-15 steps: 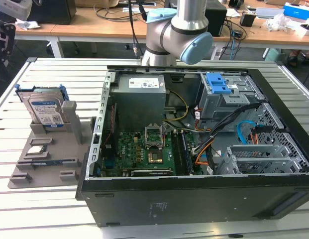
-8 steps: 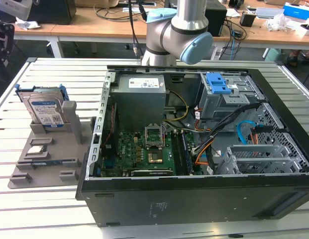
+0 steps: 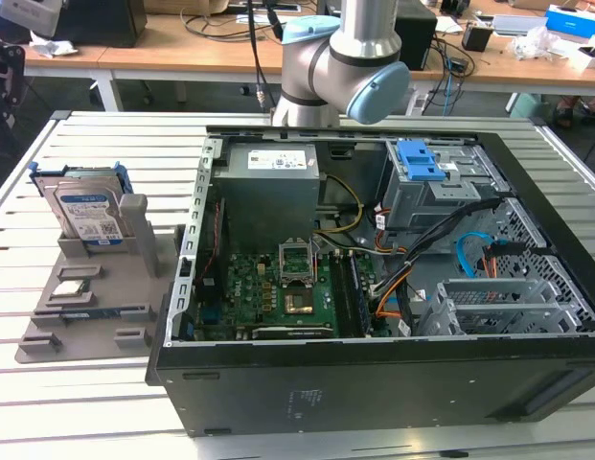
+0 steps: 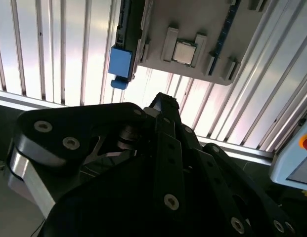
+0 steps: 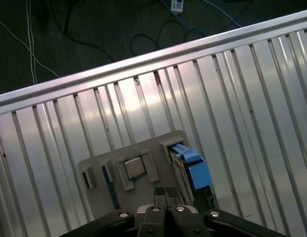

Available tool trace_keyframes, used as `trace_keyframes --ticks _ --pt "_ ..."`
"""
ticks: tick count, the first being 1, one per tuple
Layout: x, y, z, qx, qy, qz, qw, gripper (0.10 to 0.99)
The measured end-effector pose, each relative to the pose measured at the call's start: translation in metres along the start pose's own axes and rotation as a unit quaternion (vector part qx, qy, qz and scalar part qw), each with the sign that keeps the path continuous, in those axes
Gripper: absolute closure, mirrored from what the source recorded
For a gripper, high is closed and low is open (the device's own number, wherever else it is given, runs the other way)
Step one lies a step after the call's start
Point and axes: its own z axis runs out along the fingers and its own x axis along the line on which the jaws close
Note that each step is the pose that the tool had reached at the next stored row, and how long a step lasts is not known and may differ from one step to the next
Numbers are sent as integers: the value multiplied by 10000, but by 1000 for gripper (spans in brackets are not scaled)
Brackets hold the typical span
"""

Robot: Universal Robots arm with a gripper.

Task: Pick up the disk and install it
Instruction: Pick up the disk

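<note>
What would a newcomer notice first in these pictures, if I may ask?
The open computer case dominates the exterior view's middle, with the arm behind it. On that view's left, the disk stands upright in a grey holder, its blue frame catching the eye.

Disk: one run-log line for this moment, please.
disk: upright in holder, untouched | gripper: shut, empty, above holder | install: not done

The scene holds one open computer case, one robot arm, one slatted metal table and one grey holder. On the holder there are one disk in a blue frame and one small square chip. Inside the case, one green circuit board, one grey power box and one metal cage with one blue latch can be counted.
</note>
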Motion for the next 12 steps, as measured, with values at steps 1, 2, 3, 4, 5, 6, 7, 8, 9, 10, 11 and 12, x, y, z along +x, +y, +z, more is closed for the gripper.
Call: trace_keyframes --ticks 1,2,3,4,5,6,7,8,9,10,11,12 --pt "0 0 0 -1 3 -60 10000 980" --pt "0 0 0 -2 5 -102 9999 980" --pt "0 0 0 -4 8 -165 9999 980" --pt "0 0 0 -5 10 -208 9998 980" --pt "0 0 0 -6 12 -262 9997 980" --pt "0 0 0 -7 14 -304 9995 980" --pt "0 0 0 -8 16 -351 9994 980" --pt "0 0 0 -9 17 -386 9993 980" --pt "0 0 0 -10 20 -434 9991 980" --pt "0 0 0 -11 21 -467 9989 980" --pt "0 0 0 -12 23 -522 9986 980" --pt "0 0 0 -14 26 -588 9983 980"
